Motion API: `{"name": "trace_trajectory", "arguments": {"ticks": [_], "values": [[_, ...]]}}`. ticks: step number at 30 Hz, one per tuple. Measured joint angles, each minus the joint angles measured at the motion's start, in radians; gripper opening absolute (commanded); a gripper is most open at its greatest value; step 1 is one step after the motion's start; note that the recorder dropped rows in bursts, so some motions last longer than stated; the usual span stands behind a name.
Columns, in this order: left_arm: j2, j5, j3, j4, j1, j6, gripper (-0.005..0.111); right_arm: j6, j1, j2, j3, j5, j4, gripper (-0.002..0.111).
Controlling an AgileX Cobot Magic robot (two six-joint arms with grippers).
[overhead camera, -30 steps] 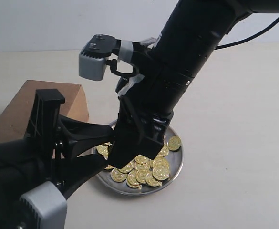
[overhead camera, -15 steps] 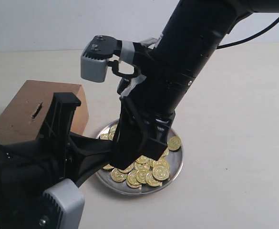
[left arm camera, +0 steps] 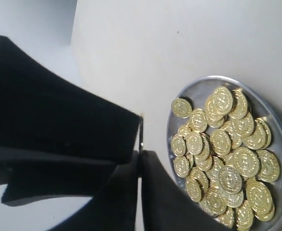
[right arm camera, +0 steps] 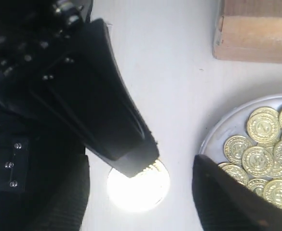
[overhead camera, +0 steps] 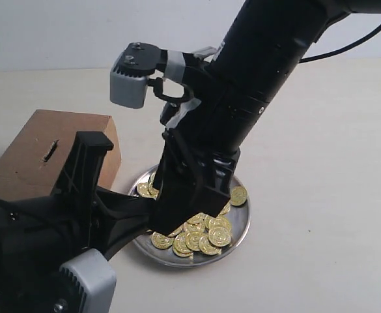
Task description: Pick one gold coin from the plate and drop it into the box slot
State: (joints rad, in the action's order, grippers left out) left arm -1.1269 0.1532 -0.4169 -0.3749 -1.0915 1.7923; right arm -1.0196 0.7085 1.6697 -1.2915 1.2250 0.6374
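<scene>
The silver plate point(overhead camera: 243, 220) holds a heap of gold coins point(overhead camera: 203, 238). My left gripper point(overhead camera: 149, 212) reaches in low from the left and is shut on one gold coin point(right arm camera: 139, 190), which lies flat and sticks out past its tips. That coin shows its round face, brightly lit point(left arm camera: 140, 137), beside the plate point(left arm camera: 198, 89). My right gripper point(overhead camera: 183, 207) hangs open over the plate's near-left rim, its fingers point(right arm camera: 225, 202) standing either side of the held coin. The brown box point(overhead camera: 21, 166) stands to the left, its slot point(overhead camera: 49, 152) on the top face.
The right arm's grey wrist camera housing point(overhead camera: 130, 77) juts out above the box's far corner. A corner of the box point(right arm camera: 256, 33) lies close to the plate point(right arm camera: 213, 134). Pale table point(overhead camera: 320, 163) spreads to the right.
My left arm has shifted right and uncovered the box's slot. The right arm has barely moved, rising a little. The coin heap has not moved.
</scene>
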Motion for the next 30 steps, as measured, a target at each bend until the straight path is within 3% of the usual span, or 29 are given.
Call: {"name": "trace_trajectory", "arguments": {"ticks": [4,5,6,10,12,13,15,18,23,27,30], "values": [[0.000,-0.003,0.000,-0.055,0.000,-0.013,0.000,0.047,0.000,-0.101,0.000,-0.007,-0.094,0.053],[0.000,-0.004,0.000,-0.133,0.012,-0.013,0.000,0.107,0.000,-0.143,0.000,-0.032,-0.168,0.047],[0.000,-0.004,0.000,-0.202,0.030,-0.013,0.000,0.174,0.000,-0.186,0.000,-0.065,-0.254,0.033],[0.000,0.102,-0.029,-0.640,0.185,0.007,0.000,0.622,0.000,-0.370,0.000,-0.185,-0.652,0.002],[0.000,0.148,-0.076,-0.875,0.288,0.079,0.000,0.836,0.000,-0.451,0.000,-0.192,-0.805,0.000],[0.000,0.158,-0.114,-1.075,0.361,0.172,0.000,0.948,0.000,-0.508,0.000,-0.196,-0.870,0.000],[-0.004,0.179,-0.152,-1.230,0.439,0.242,0.000,1.036,0.000,-0.576,0.006,-0.196,-0.924,0.000],[-0.007,0.218,-0.184,-1.338,0.548,0.267,0.000,1.126,0.000,-0.689,0.042,-0.194,-0.907,0.000],[-0.018,0.164,-0.184,-1.365,0.567,0.282,0.000,1.145,0.000,-0.789,0.123,-0.177,-0.842,0.000],[0.002,-0.071,-0.184,-1.369,0.538,0.264,0.000,1.145,0.000,-0.834,0.186,-0.173,-0.835,0.000],[0.019,-0.320,-0.186,-1.371,0.527,0.107,0.000,1.147,0.000,-0.849,0.221,-0.171,-0.833,0.000]]}}
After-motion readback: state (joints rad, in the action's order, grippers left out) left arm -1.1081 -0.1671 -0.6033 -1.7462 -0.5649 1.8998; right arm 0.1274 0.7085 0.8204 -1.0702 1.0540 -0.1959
